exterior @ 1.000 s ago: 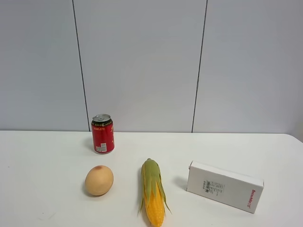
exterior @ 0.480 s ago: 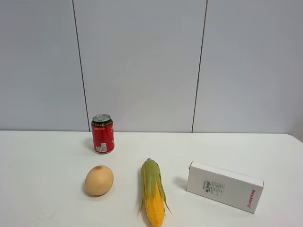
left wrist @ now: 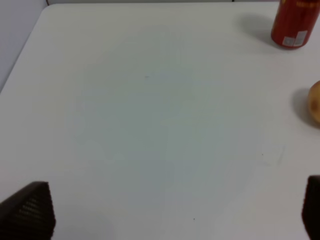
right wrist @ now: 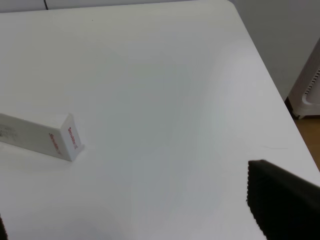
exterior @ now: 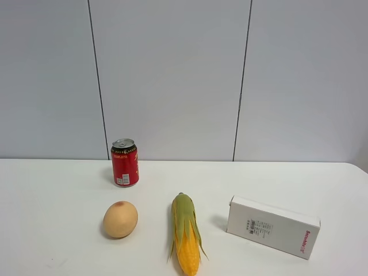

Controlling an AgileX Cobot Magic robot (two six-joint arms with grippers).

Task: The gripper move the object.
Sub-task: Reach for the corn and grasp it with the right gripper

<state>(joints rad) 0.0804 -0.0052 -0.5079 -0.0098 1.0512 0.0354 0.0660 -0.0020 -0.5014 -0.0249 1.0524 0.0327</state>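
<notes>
The ear of corn [exterior: 186, 236] lies on the white table [exterior: 57, 190] near its front edge, green husk end pointing away, yellow kernels toward the front. It shows only in the exterior high view, where neither gripper appears. In the left wrist view my left gripper [left wrist: 170, 215] is open and empty, its black fingertips [left wrist: 30, 212] wide apart above bare table, far left of the corn. In the right wrist view my right gripper [right wrist: 140, 220] is open and empty, one black finger [right wrist: 280, 200] near the table's right edge.
A red can [exterior: 125, 163] stands behind a round tan fruit [exterior: 121, 219], both left of the corn. A white box [exterior: 273, 227] lies right of it. The can [left wrist: 295, 22] and fruit [left wrist: 315, 102] show in the left wrist view, the box [right wrist: 40, 135] in the right.
</notes>
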